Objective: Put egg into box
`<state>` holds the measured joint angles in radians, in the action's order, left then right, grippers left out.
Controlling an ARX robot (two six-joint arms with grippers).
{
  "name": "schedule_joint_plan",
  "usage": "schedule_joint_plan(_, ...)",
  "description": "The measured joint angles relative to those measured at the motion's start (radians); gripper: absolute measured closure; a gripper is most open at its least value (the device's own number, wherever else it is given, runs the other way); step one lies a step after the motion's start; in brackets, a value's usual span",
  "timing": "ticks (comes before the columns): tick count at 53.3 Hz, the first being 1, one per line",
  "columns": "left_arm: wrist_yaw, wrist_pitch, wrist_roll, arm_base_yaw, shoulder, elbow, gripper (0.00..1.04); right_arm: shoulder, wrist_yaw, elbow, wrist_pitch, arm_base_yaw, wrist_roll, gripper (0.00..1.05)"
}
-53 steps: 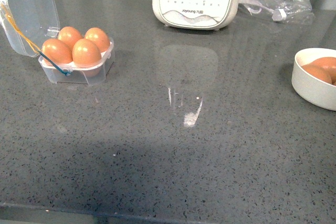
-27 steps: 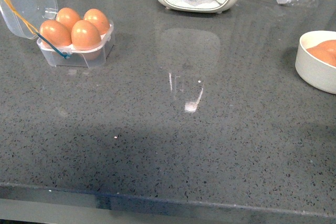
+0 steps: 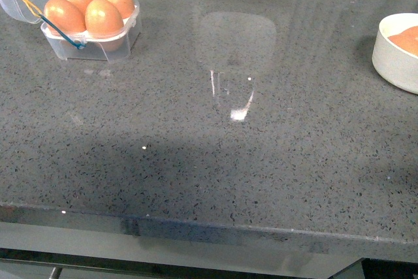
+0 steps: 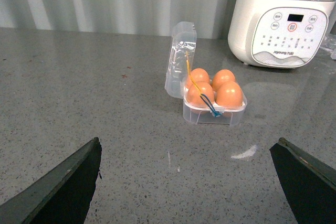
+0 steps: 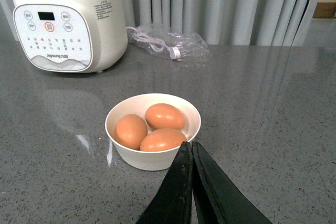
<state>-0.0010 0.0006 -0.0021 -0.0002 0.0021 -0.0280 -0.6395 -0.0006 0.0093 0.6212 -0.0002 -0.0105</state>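
**Item: egg** (image 4: 229,94). Orange-brown hen's egg.
- Location: seated in the box (image 4: 214,111), a clear four-slot case at the far left of the desk (image 3: 261,161), with its lid (image 4: 180,59) standing open.
- All four slots are filled. The four eggs look alike, so the task's own egg cannot be singled out.
- Judged status: the box is full and placement looks complete.

**Handling (judged).**
- Light, with a rigid but thin and fragile shell. The smooth, rounded surface is prone to slip or roll.
- Best taken from above across the widest middle, with gentle pressure and no squeezing at the ends.
- The box is thin plastic and likely to slide if nudged.

**Left pincer** (image 4: 188,141).
- Spread wide and holding nothing.
- The box and egg lie ahead of it, well apart, with bare desk between.

**Right pincer** (image 5: 189,145).
- Fingers pressed together and holding nothing.
- It sits well short of the white bowl (image 5: 142,158), far from the box.

**Spare stock.** Three brown eggs (image 5: 164,115) lie in the bowl, touching one another.

**Front view.** Neither arm shows.
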Motion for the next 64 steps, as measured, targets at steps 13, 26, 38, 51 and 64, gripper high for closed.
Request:
schedule_joint_plan(13, 0.0, 0.0, 0.0, 0.0, 0.0, 0.0, 0.07, 0.18, 0.0, -0.003, -0.164, 0.0, 0.0, 1.02)
schedule_joint_plan(26, 0.0, 0.0, 0.0, 0.0, 0.0, 0.0, 0.07, 0.317, 0.0, -0.003, -0.297, 0.0, 0.0, 1.02)
schedule_joint_plan(38, 0.0, 0.0, 0.0, 0.0, 0.0, 0.0, 0.07, 0.394, 0.0, -0.003, -0.373, 0.0, 0.0, 1.02)
schedule_joint_plan(51, 0.0, 0.0, 0.0, 0.0, 0.0, 0.0, 0.07, 0.463, 0.0, -0.003, -0.441, 0.0, 0.0, 1.02)
schedule_joint_plan(64, 0.0, 0.0, 0.0, 0.0, 0.0, 0.0, 0.07, 0.635, 0.0, -0.003, -0.618, 0.0, 0.0, 1.02)
